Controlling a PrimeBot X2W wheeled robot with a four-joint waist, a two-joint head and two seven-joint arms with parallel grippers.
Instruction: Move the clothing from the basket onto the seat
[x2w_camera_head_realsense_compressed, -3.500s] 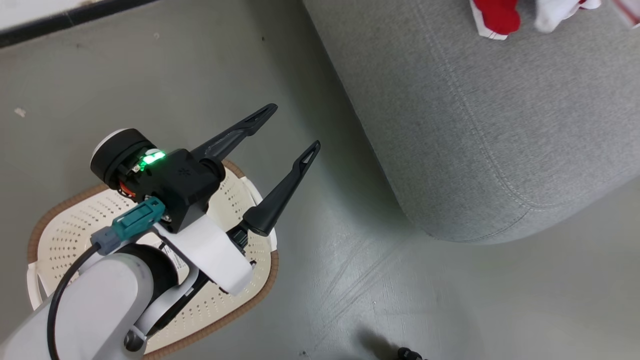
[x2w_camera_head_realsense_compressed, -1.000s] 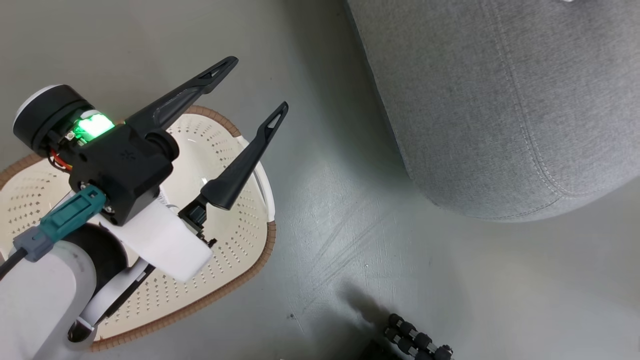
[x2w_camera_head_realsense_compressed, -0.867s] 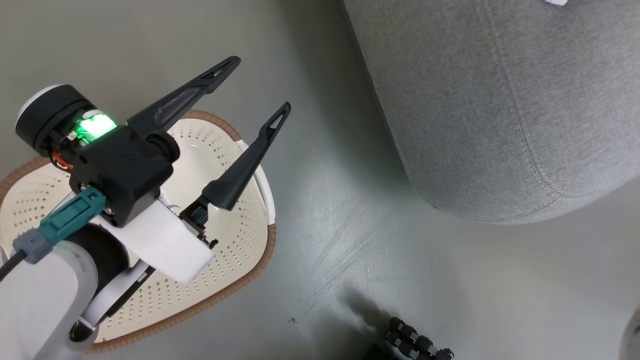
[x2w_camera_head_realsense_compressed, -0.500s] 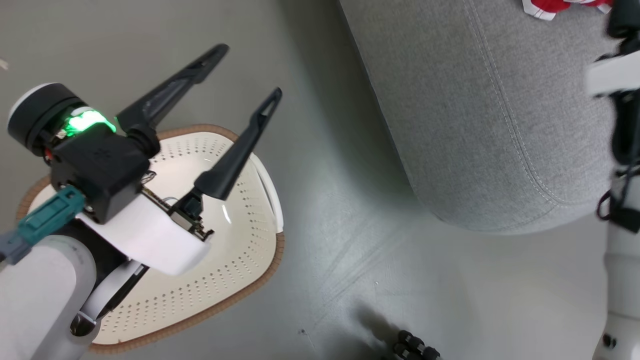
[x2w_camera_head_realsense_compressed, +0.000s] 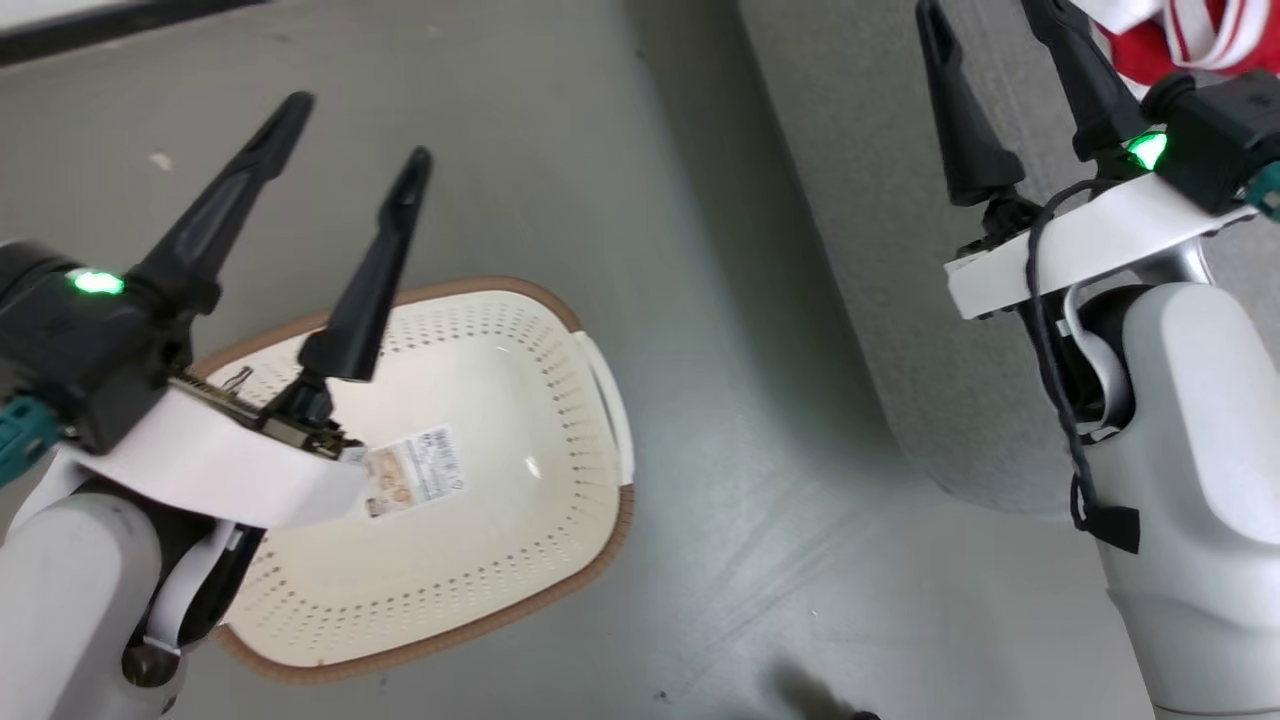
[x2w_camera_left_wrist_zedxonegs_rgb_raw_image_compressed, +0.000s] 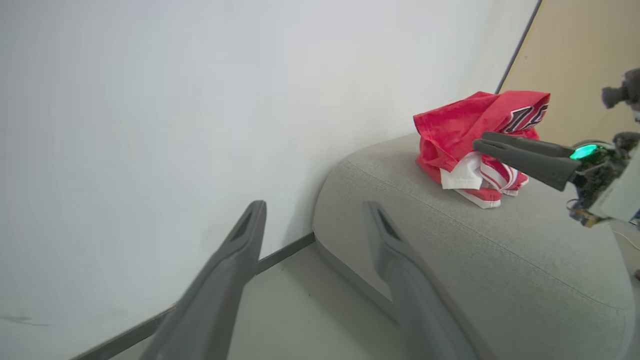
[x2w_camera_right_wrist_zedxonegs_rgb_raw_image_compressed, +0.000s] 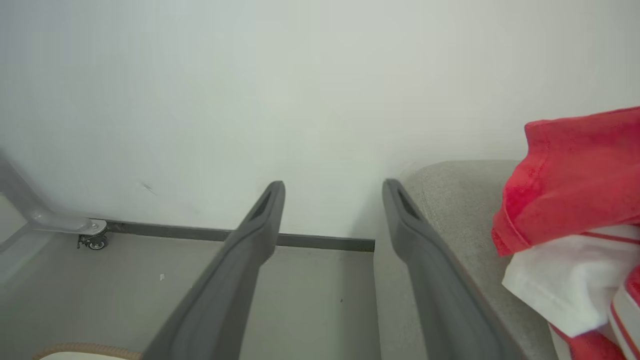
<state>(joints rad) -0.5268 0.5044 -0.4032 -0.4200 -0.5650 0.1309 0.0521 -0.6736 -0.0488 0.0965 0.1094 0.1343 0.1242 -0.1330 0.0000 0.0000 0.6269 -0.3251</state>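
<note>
Head view: the cream basket (x2w_camera_head_realsense_compressed: 480, 560) is sitting on the grey floor (x2w_camera_head_realsense_compressed: 720, 500) with nothing lying in the part that is showing but a paper label (x2w_camera_head_realsense_compressed: 415, 475) on its bottom, while the red-and-white clothing (x2w_camera_head_realsense_compressed: 1190, 40) is resting in a heap on the grey seat (x2w_camera_head_realsense_compressed: 850, 200), well apart from the basket. The left hand (x2w_camera_head_realsense_compressed: 357, 130) is hovering above the basket's left side with its two dark fingers spread wide and carrying nothing. The right hand (x2w_camera_head_realsense_compressed: 985, 30) is reaching up over the seat's edge, just beside the heap, its fingers likewise standing apart and empty. The left wrist view is showing the clothing bunched toward the seat's far end, a number (x2w_camera_left_wrist_zedxonegs_rgb_raw_image_compressed: 530, 116) facing out from the top fold. By the look of it the fabric is going to handle as light, limp and soft, sagging and trailing from any pinch rather than keeping shape. Should it need shifting, the thick crumpled fold atop the heap is looking like the surest place to take hold, since a single thin edge may be slipping out between the fingers. Against the picture half a second back, the head camera is pointing differently, so the whole scene is sitting shifted. The right arm, then a blur at the frame's edge, is now standing sharp with its green light (x2w_camera_head_realsense_compressed: 1148, 150) glowing, and the label, then covered by the left arm, is lying open to view.
</note>
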